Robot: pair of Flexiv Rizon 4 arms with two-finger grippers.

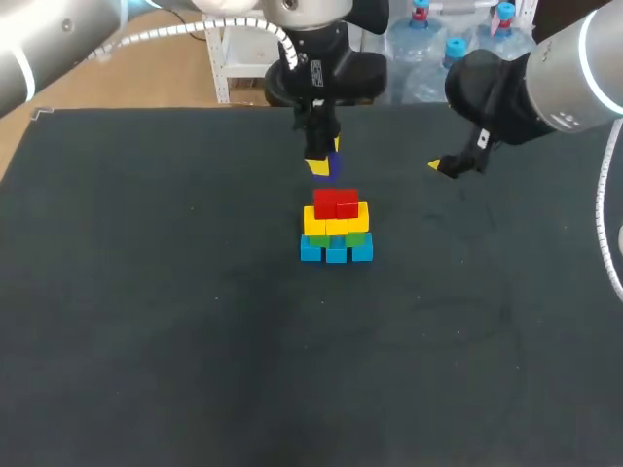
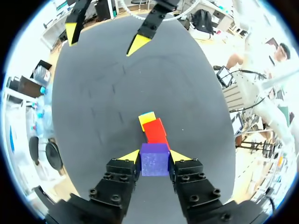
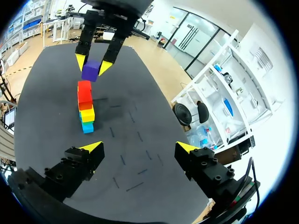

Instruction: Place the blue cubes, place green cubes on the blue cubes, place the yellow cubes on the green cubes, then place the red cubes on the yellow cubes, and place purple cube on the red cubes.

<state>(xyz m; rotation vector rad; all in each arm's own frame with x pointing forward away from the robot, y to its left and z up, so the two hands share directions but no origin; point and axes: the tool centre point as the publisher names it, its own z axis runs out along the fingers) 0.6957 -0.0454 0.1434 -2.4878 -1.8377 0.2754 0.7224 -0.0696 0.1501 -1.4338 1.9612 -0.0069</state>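
We log left pincer (image 2: 154, 157) clamped on purple cube (image 3: 90, 70) above stack (image 1: 336, 229), right pincer (image 3: 138, 146) apart at stack's two o'clock.

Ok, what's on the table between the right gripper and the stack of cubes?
Nothing: the stretch of table between the right gripper and the stack of cubes is bare, as the right wrist view shows.

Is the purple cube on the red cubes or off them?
Off. The left claw is shut on the purple cube, holding it above the red cubes, a gap between.
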